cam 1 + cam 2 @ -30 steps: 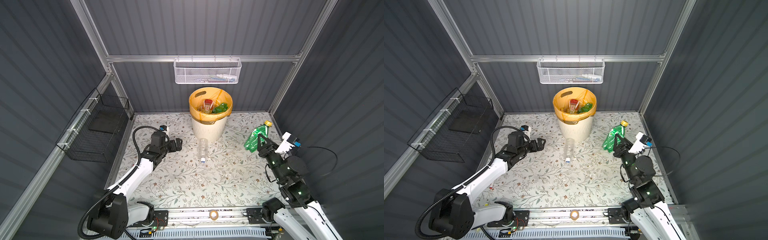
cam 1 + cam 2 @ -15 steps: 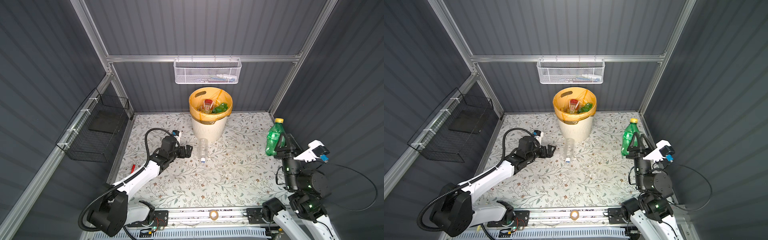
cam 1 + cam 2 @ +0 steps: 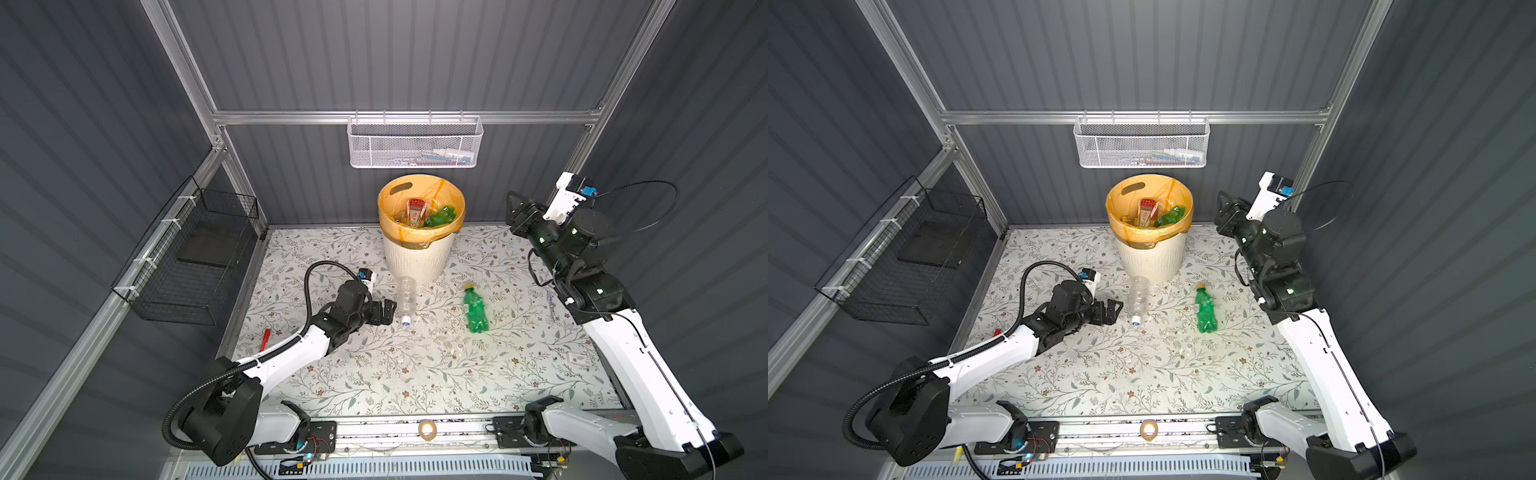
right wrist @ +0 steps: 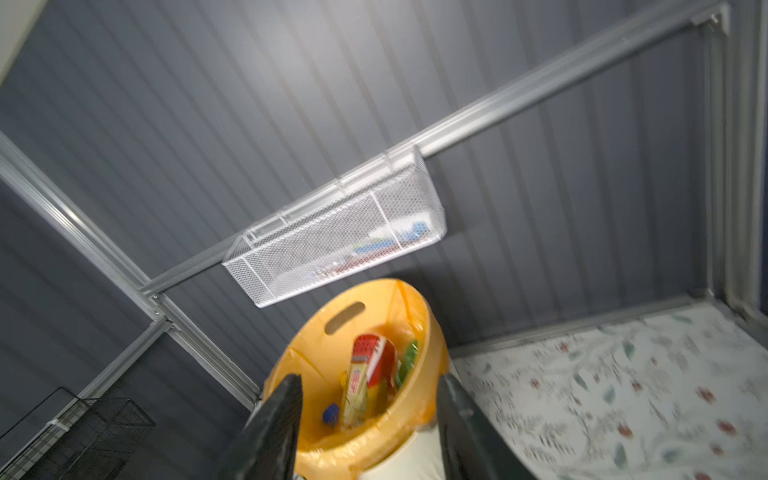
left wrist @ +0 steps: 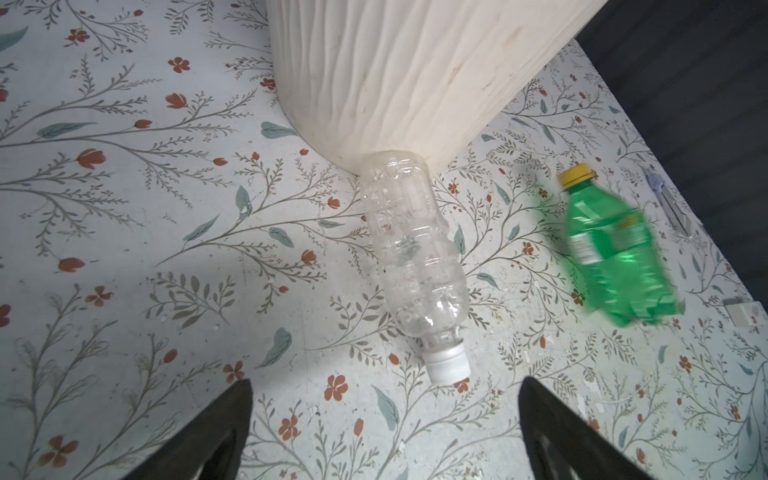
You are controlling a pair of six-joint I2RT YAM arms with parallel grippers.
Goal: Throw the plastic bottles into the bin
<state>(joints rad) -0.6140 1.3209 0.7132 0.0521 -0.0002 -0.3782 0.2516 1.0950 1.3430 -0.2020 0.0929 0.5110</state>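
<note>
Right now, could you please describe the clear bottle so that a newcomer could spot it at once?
Find the round cream bin at the back of the flowered mat. The clear bottle lies on its side at the bin's foot, its white cap pointing away. Unlike the green bottle nearby, it is colourless and has no label.

1. The left arm lay stretched low and forward, its forearm nearly level.
2. The left gripper (image 3: 385, 311) pointed toward the middle of the scene, jaws spread wide with nothing between them.
3. The right arm rose steeply, its wrist bent inward.
4. The right gripper (image 3: 514, 210) was held high, jaws parted and empty.
</note>
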